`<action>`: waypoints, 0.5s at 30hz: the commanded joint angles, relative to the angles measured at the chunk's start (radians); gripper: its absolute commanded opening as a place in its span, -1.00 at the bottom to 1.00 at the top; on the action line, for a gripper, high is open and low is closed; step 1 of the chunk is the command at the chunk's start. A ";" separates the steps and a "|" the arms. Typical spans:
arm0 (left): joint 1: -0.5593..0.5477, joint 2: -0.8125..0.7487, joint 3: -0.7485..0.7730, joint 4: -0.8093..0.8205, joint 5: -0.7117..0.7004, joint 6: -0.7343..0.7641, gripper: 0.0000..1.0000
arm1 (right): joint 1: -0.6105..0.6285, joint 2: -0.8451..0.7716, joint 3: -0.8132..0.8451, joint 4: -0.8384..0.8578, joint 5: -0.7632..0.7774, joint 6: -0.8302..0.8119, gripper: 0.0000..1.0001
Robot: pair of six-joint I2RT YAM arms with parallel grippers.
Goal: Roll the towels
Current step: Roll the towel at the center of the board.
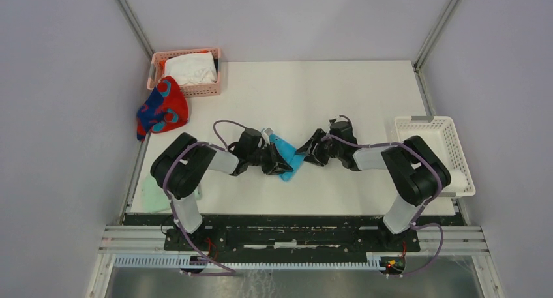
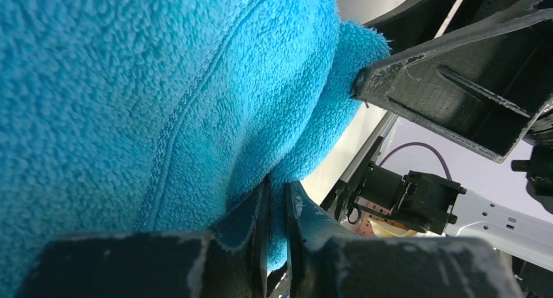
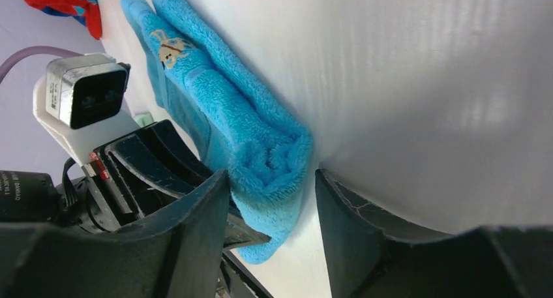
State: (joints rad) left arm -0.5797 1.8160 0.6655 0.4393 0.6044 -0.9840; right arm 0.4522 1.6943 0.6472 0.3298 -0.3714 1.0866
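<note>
A white table [image 1: 326, 96] between pale grey walls, seen from above: at centre frame the turquoise towel [image 1: 287, 156] lies partly rolled between two black arms. The left gripper [image 1: 274, 162], reaching in from the left, is clenched on a fold of the towel's edge; the left wrist view shows its fingers nearly together with blue pile pinched between them. The right gripper [image 3: 272, 180] stands released, jaws spread either side of the spiralled end of the roll, with no visible grip on the cloth. The unrolled tail, bearing a small animal figure, runs toward the upper left of the right wrist view. At upper left of the overhead frame, the white towel [image 1: 190, 68] sits in a pink basket [image 1: 155, 73]; just below it, the red towel [image 1: 163, 109] droops over the table's left edge. The step in hand appears to be tightening the blue roll. The right jaws would do best to close squarely across the spiral's core, not its loose outer flap, while the left holds the edge taut, so the layers turn evenly and the roll neither cones nor springs open.
</note>
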 commanded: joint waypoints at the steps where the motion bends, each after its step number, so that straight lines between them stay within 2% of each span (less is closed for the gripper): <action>1: 0.004 0.033 -0.020 -0.014 -0.006 -0.057 -0.94 | 0.024 0.067 0.006 0.095 -0.014 0.038 0.14; 5: 0.004 0.040 -0.017 -0.021 -0.007 -0.062 -0.94 | 0.033 0.088 0.017 0.048 0.010 0.027 -0.10; 8: 0.004 0.018 -0.017 -0.044 -0.022 -0.049 -0.86 | 0.034 0.070 0.037 -0.074 0.063 0.007 -0.29; 11: -0.003 -0.046 -0.007 -0.131 -0.071 0.001 -0.70 | 0.038 0.043 0.086 -0.223 0.113 -0.024 -0.49; 15: -0.042 -0.165 0.023 -0.284 -0.184 0.095 -0.38 | 0.062 0.013 0.204 -0.465 0.192 -0.076 -0.68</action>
State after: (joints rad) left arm -0.5900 1.7641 0.6655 0.3595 0.5491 -0.9966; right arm 0.4946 1.7489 0.7467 0.1734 -0.3256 1.0904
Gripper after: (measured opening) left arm 0.242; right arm 0.213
